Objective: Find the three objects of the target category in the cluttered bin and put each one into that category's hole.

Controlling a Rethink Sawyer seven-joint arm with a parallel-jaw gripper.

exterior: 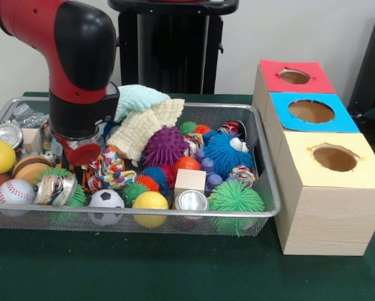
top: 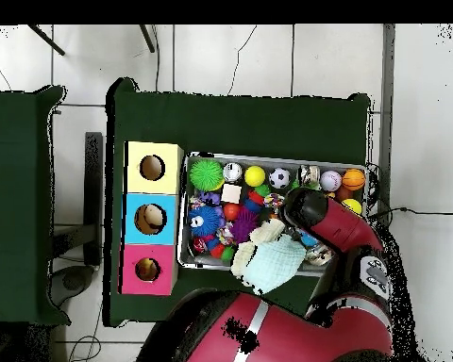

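Green felt covers the desk [exterior: 143,269], which carries a wire mesh bin [exterior: 263,157] heaped with balls, spiky toys, cans and cloths. Beside the bin's end farthest from the desk's edge stands a wooden box with red, blue and yellow hole panels [exterior: 328,207]. Over the bin's opposite end the red and black arm [exterior: 81,81] reaches down into the clutter; its end effector is hidden, so I cannot tell its state. Searching seems to be the step in hand. Next comes picking one target and carrying it across to its hole.

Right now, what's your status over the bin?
Arm down in the bin's left half, gripper buried among toys, grip unreadable. Nothing seen lifted. Three box holes unobstructed. Cloths and balls crowd the arm.
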